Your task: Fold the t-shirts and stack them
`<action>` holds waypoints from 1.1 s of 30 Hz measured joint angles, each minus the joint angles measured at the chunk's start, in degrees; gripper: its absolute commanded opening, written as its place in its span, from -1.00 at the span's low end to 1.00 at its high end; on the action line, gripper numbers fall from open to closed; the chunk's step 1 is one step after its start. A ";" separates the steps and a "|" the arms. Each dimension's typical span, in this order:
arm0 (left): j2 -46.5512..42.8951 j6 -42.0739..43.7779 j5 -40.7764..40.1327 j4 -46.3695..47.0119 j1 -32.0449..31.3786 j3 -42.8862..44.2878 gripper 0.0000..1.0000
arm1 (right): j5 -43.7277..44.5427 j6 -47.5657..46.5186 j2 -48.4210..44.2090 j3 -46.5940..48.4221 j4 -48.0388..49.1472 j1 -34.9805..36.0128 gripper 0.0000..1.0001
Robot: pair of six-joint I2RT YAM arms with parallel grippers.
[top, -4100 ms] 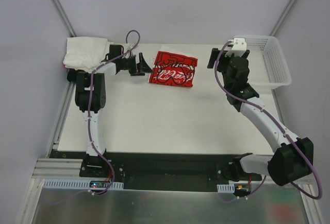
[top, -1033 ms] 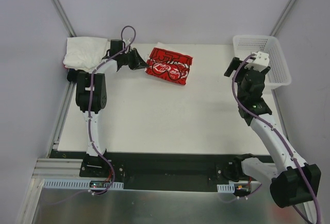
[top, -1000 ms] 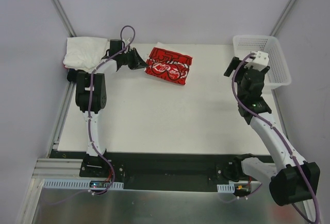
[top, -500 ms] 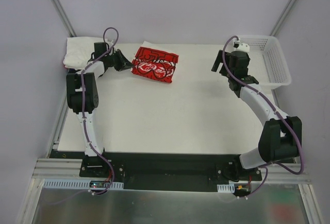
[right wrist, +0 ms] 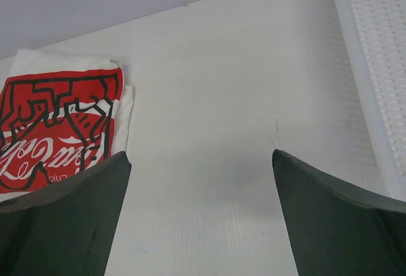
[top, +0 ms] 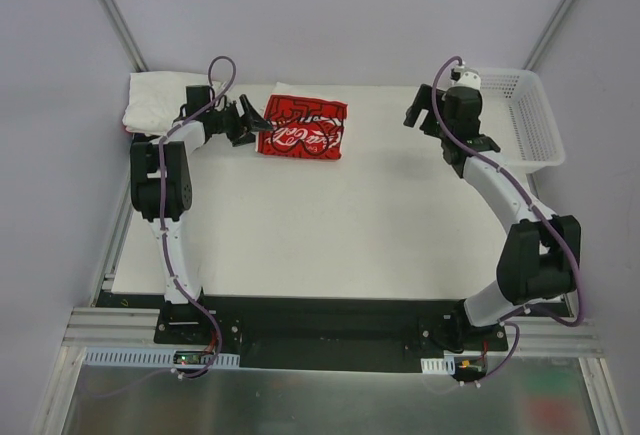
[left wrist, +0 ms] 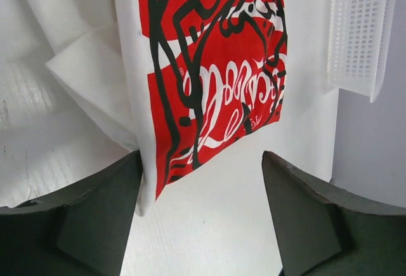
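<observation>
Red shirt (top: pixel 302 128) lies folded at the far edge, right of the white pile (top: pixel 160 103). Left gripper (top: pixel 252 120) is open and straddles its corner. Right gripper (top: pixel 413 115) is open and empty. We'd pinch all layers, lift low, and land it square on the pile.

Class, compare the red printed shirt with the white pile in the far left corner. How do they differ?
The red shirt carries black and white print; the white pile is plain. The red shirt lies folded flat as a rectangle; the white pile is a lumpy heap. Both are cloth on the far side of the table.
</observation>
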 measured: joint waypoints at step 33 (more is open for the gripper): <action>7.13 22.38 -57.51 -25.51 7.67 34.88 0.98 | -13.22 1.07 -4.28 -5.79 0.09 -5.99 0.93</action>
